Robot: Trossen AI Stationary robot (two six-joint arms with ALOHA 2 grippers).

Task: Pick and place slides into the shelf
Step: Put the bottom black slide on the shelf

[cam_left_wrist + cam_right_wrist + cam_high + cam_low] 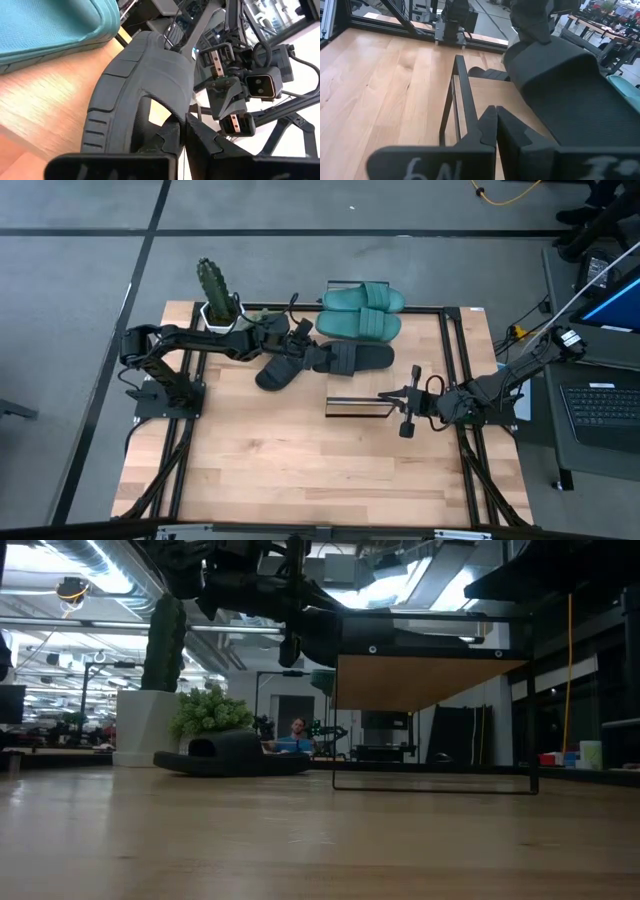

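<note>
Black slide in the air: one black slide (352,359) is pinched at its edge by the left gripper (318,356), lifted off the table, over the shelf, just on the near side of the teal pair; the low view shows it hanging above the shelf top.
Left gripper: fingers (165,141) clamped narrow on the rim of that slide, strap arching ahead of them.
Second black slide: lies flat on the table (281,370), at about 9 o'clock of the held one, under the left arm.
Teal pair: two teal-green slides (362,311) lie side by side on the far part of the shelf top.
Shelf: light wood top on a thin black frame (355,407), mid-table, the teal pair on it.
Right gripper: (398,402) at the shelf's 3 o'clock end, fingers (487,131) pressed together on nothing.
Writing: "6N" in white on the right gripper's body, the rest unreadable.
Cactus: green, in a white pot (217,292), far-left corner of the table.
Backdrop: a person sits far off in the low view.
</note>
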